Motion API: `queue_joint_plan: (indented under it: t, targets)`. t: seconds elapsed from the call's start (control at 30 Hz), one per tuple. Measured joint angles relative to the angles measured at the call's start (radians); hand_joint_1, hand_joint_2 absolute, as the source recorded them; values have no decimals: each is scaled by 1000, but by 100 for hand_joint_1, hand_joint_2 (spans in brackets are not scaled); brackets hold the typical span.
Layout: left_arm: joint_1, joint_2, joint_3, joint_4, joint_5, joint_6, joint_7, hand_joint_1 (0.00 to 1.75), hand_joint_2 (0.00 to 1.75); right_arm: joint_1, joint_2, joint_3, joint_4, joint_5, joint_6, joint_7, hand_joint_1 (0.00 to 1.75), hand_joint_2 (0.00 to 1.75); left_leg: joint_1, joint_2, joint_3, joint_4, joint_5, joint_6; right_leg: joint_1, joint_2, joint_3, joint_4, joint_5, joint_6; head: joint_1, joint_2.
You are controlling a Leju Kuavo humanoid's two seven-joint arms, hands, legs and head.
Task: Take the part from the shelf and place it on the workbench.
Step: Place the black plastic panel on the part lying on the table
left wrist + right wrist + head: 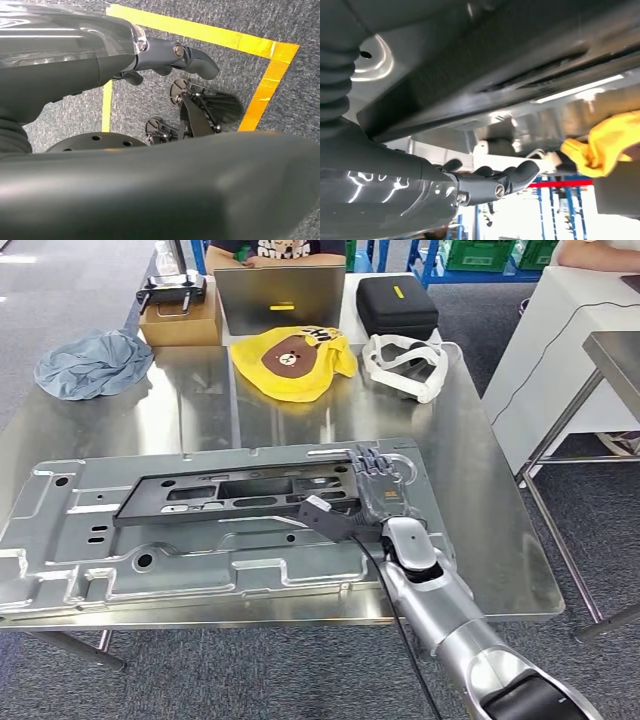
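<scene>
Silver and jointed, the right arm (453, 615) rises from the lower edge of the head view, and its right hand (381, 492) lies flat on the part (189, 540), a large stamped metal panel with a dark inner frame. Its fingers (370, 465) are stretched forward and slightly spread on the panel's far right end, gripping nothing. This panel lies flat on the steel surface (483, 500), along its near edge. Farther back sit a yellow bear cloth (294, 360), a blue rag (92, 362), a white headset (407, 365), a black case (396, 305) and a laptop (279, 298). Left hand (177, 55) hangs over grey carpet with yellow tape (188, 30); whether its fingers are curled or spread, I cannot tell.
</scene>
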Motion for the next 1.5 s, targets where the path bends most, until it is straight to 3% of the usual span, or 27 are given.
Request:
queue_joint_plan:
  t: [0.2,0.53,0.87,1.3,1.4,1.5]
  targets:
    - [0,0,1,0,0,-4,2,0,0,6,-19,4,-38,-98,13,-49,0,0,0,0,0,0,0,0,0,0,0,0,0,0,0,0]
    - [4,0,8,0,17,-26,-1,0,0,40,-108,-36,-191,-486,71,-205,0,0,0,0,0,0,0,0,0,0,0,0,0,0,0,0]
    - [4,1,18,0,17,-30,-3,0,0,81,-169,-55,-291,-543,84,-216,0,0,0,0,0,0,0,0,0,0,0,0,0,0,0,0]
    - [3,1,20,0,16,-30,-6,0,0,107,-189,-57,-325,-567,59,-221,0,0,0,0,0,0,0,0,0,0,0,0,0,0,0,0]
    - [3,1,20,0,15,-30,-7,0,0,124,-189,-64,-350,-588,20,-249,0,0,0,0,0,0,0,0,0,0,0,0,0,0,0,0]
    - [3,1,20,0,9,-32,-12,0,0,163,-187,-85,-403,-690,-27,-342,0,0,0,0,-1,0,0,0,0,-1,0,0,0,0,0,0]
